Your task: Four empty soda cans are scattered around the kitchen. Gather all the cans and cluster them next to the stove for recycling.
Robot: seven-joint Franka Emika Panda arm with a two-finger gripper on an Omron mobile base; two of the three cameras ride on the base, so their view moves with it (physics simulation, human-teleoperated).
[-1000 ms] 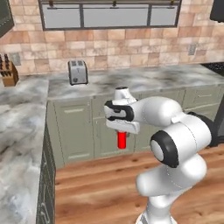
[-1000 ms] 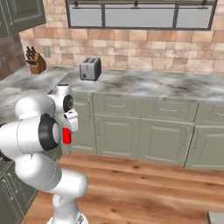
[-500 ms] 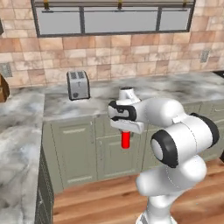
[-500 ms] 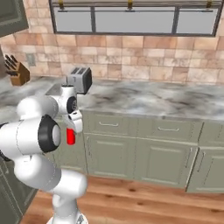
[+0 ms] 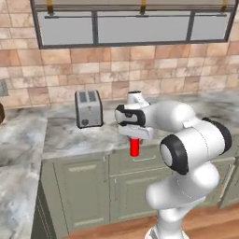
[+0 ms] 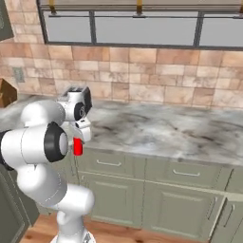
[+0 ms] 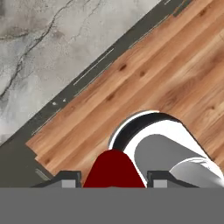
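The robot's two-finger pincer (image 5: pixel 135 140) is closed on a small red metal soda can (image 5: pixel 135 147). The can hangs straight down from the pincer, with its long side up and down. In the hand view the red can (image 7: pixel 114 169) sits right between the two dark finger tips (image 7: pixel 69 179), so the pincer is narrow and gripping it.

The can is up in the air, not resting on anything. Behind the pincer is the grey-veined marble counter (image 5: pixel 84 135), smooth and flat with dark cracks in its pattern. Below the counter are sage-green cabinet doors (image 5: pixel 84 186), and far under the pincer is the brown wood plank floor (image 7: pixel 166 74).

A shiny silver box-shaped toaster (image 5: pixel 88 108) with two slots on top stands on the counter, off to one side of the pincer and farther back, near the tan brick-tile wall (image 5: pixel 140 70).

The can must end up beside the stove, so I think the robot needs to carry it there. While it is carried, the can should stay upright and held tight so it does not slip out.
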